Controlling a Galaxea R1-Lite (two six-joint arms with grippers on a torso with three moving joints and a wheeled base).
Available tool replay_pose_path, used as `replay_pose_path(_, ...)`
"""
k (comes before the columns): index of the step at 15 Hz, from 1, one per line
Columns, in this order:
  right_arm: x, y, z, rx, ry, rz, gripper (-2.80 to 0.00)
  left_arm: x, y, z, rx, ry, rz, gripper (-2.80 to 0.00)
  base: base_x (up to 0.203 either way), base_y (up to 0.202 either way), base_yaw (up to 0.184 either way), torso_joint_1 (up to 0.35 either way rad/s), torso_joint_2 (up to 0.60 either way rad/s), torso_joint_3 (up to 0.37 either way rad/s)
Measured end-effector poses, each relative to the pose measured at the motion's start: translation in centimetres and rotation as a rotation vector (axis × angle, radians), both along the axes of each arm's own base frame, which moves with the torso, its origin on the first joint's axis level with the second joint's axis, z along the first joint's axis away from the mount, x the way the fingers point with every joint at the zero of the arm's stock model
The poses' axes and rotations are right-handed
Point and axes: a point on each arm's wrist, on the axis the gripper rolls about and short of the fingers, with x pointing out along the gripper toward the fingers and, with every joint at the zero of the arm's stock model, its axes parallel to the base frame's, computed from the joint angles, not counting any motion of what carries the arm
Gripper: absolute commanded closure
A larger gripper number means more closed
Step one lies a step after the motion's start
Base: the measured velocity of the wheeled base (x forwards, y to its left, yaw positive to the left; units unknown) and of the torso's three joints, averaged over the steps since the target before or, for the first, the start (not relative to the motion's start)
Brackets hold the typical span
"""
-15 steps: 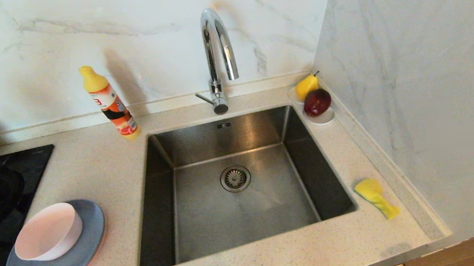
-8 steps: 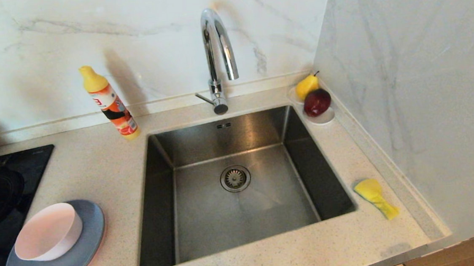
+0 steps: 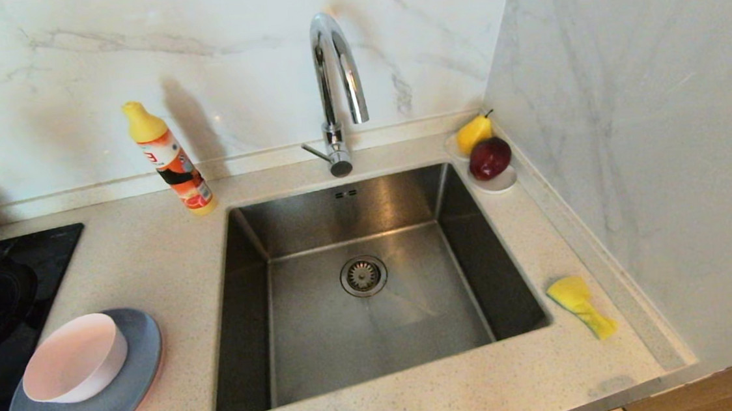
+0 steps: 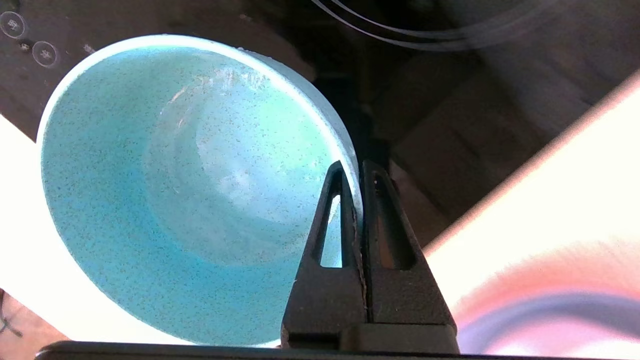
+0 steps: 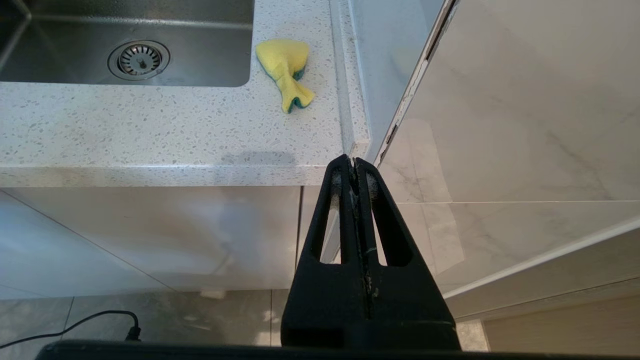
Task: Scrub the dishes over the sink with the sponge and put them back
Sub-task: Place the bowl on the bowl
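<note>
Now my left gripper has its jaws clamped on the teal bowl rim beside the stove; I'd lift level, carrying it over the sink. Right gripper hangs parked, jaws together.

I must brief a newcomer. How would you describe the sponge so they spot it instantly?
Start at the steel sink and go to the counter at its right front corner. The sponge lies there alone: small, yellow, crumpled, with a thin green edge, unlike the smooth yellow pear on the back saucer.

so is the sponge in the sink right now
No, the sponge lies on the counter to the right of the sink, outside the basin.
</note>
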Motion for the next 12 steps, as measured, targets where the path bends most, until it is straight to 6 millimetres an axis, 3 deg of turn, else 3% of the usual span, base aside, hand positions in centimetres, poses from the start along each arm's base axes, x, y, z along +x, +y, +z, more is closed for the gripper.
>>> replay_pose_path(3,0.0,0.0,0.0,0.000,0.000,0.000,0.00,-0.6,-2.8,2.7,0.005,-0.029,-0.072,0.00,0.000,0.000,0.000,0.000,0.00,0.000)
replay_pose_path(7,0.0,0.0,0.0,0.000,0.000,0.000,0.00,0.4,-9.6,6.2,0.026,-0.036,-0.275,0.00,0.000,0.000,0.000,0.000,0.00,0.000)
replay_pose_path(12,0.0,0.0,0.0,0.000,0.000,-0.001,0.00,2.6,-17.2,7.9,0.122,0.009,-0.482,0.00,0.000,0.000,0.000,0.000,0.00,0.000)
